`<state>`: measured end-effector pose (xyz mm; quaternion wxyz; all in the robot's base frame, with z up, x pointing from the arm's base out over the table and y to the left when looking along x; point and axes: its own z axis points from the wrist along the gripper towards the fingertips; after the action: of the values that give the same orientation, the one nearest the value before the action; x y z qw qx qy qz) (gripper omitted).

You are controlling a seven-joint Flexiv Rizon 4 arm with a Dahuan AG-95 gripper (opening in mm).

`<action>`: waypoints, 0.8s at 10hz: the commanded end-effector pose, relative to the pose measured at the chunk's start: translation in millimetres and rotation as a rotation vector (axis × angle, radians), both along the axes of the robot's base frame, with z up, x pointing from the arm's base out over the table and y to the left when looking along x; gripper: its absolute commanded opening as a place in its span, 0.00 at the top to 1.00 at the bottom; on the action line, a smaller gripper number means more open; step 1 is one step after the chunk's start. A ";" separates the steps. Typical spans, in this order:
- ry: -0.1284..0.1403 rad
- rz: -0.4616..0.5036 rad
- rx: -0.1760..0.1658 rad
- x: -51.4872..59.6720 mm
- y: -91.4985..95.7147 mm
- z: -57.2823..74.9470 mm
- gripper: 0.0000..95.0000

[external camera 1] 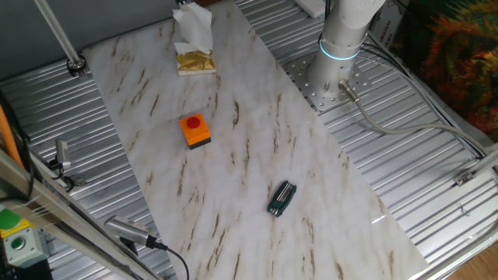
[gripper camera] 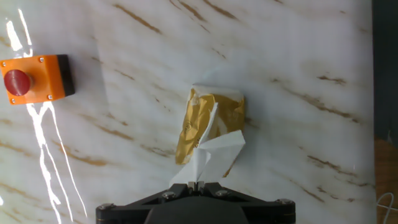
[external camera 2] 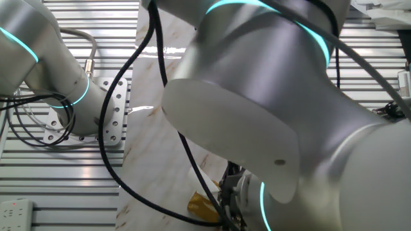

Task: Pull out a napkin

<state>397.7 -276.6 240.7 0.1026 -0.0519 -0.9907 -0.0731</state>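
Note:
A tan-gold tissue pack (gripper camera: 211, 118) lies flat on the marble table; it also shows in one fixed view (external camera 1: 195, 62). A white napkin (gripper camera: 208, 158) rises out of the pack's slot up to my gripper (gripper camera: 196, 184). The jaws stand closed together on the napkin's top end. In one fixed view the napkin (external camera 1: 192, 27) stands stretched upward above the pack, and the gripper's tips just show at the top edge. In the other fixed view the arm fills the frame and only a corner of the pack (external camera 2: 200, 206) shows.
An orange box with a red button (gripper camera: 34, 79) sits left of the pack, also in one fixed view (external camera 1: 194, 130). A dark multi-tool (external camera 1: 282, 197) lies nearer the table's front. The robot base (external camera 1: 336, 54) stands at the right, with ribbed metal around.

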 end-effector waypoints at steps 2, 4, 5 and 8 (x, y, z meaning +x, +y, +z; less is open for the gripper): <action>-0.017 0.007 -0.004 4.9 -2.8 -8.2 1.00; -0.026 0.011 -0.004 8.3 -2.2 -13.2 1.00; -0.033 0.010 -0.006 9.0 1.0 -14.6 1.00; -0.037 -0.003 -0.013 10.7 10.0 -19.0 1.00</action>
<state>408.2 -264.5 220.5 0.0829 -0.0534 -0.9929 -0.0664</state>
